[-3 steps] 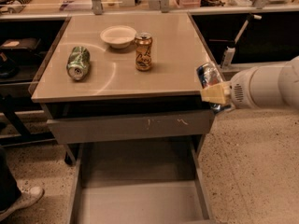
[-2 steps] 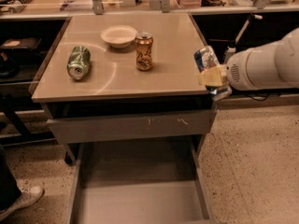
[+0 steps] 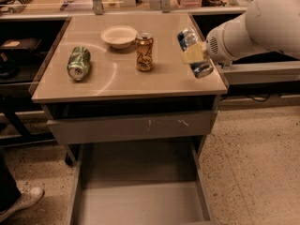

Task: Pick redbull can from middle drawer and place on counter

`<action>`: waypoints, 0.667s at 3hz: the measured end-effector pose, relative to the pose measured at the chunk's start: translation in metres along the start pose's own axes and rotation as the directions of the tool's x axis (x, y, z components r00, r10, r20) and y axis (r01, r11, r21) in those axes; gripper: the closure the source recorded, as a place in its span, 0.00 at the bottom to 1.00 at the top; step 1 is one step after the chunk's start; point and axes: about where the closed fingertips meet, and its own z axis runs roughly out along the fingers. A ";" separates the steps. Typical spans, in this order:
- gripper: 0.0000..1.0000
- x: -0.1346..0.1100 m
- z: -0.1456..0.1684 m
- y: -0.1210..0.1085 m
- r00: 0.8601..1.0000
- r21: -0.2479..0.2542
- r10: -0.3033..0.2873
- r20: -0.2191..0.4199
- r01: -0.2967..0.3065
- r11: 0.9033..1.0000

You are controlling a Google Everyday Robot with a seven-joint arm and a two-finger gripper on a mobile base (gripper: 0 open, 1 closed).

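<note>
Over right counter edge, tool apparently clamping tilted redbull can

Looking like a robotics lab or workshop rather than a home. Showing a hard speckled floor and a plain grey metal drawer cabinet carrying a glossy beige counter. Running dark workbenches behind and to both sides, holding scattered boxes, small tools and loose gear, with cables trailing underneath on the right. Hosting a bulky white robot arm with its gripper over the counter's right edge, clamping the redbull can. Catching a person's shoe at the lower left.
</note>
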 end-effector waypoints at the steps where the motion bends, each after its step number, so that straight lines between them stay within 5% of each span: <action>1: 1.00 -0.025 0.025 0.011 0.999 -0.019 -0.037 -0.017 0.037 0.999; 2: 1.00 -0.040 0.055 0.015 0.997 -0.035 -0.058 -0.044 0.056 0.998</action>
